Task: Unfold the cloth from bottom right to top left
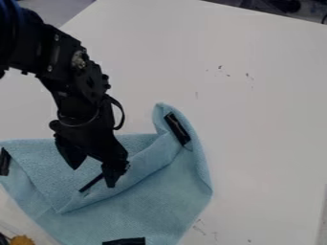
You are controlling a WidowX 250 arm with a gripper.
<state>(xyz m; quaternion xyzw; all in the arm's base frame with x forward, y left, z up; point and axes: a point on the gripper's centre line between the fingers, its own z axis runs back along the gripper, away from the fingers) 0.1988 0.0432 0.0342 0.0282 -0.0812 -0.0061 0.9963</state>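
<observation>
- One white table point(268, 143) is spreading under and around the claw point(94, 177), running well beyond it to the right of the camera view.
- Several small dark marks point(248, 75) are dotting the tabletop above and to the right of the claw, and fainter scratches point(199, 229) are showing below and to the right of it.
- Past the table's edge, up and to the left of the claw, a grey surface point(54, 9) is showing; far up and to the right, dark objects point(281, 5) are sitting in the room, too unclear to name.
- An orange-yellow item point(22, 240) is peeking in below and to the left of the claw; whether it is lying in a container is hard to tell.
- A light blue cloth point(147, 206) is lying on the table beneath the claw and around it, partly folded.
- A fold point(96, 203) is slanting across the cloth, from just below and left of the claw towards a raised corner point(161, 112) above and to its right.
- Black patches are marking the cloth: one point(177, 129) above and right of the claw, one point(5, 161) out to its left, one point(125, 241) below it.
- A thin black strip point(91, 183) is showing on the cloth right by the claw.
- The black arm point(76, 72) is hanging in from the upper left, and the claw is holding its two fingers spread, with a gap between them; whether it is touching the cloth is unclear.
</observation>
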